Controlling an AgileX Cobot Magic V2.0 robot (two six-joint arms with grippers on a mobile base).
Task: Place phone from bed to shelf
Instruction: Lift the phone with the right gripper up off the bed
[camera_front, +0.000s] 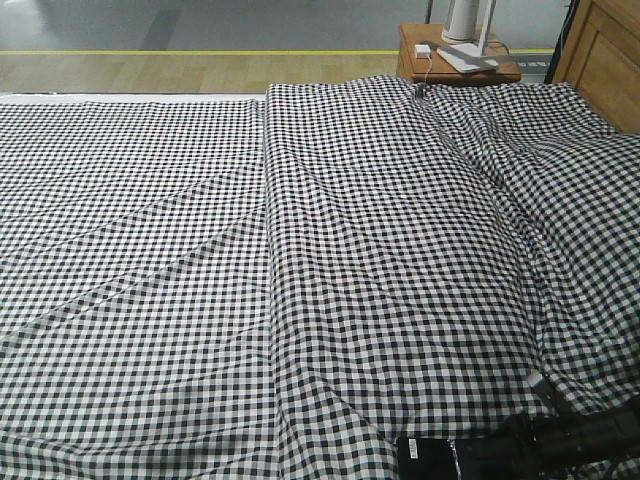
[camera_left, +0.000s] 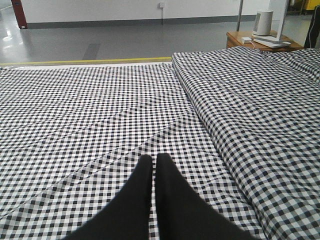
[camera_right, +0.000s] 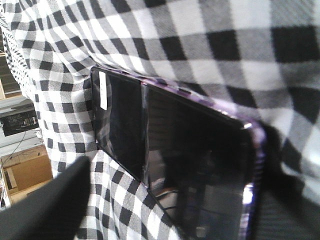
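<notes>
The phone (camera_front: 427, 462) lies flat on the bed (camera_front: 300, 250) at its near edge, right of centre, glossy black with a white sticker at one end. The right pincer (camera_right: 177, 150) is open and straddles the phone, with cloth showing between one finger and the phone's edge. The left pincer (camera_left: 153, 159) hovers over the checked cloth, fingers pressed together, holding nothing.

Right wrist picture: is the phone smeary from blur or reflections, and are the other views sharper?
Right wrist view: the phone mirrors the room, with a glare streak along its seam, and the near finger is out of focus. Front view: sharp, evenly lit bed. Left wrist view: bed crisp, fingers soft-edged.
</notes>
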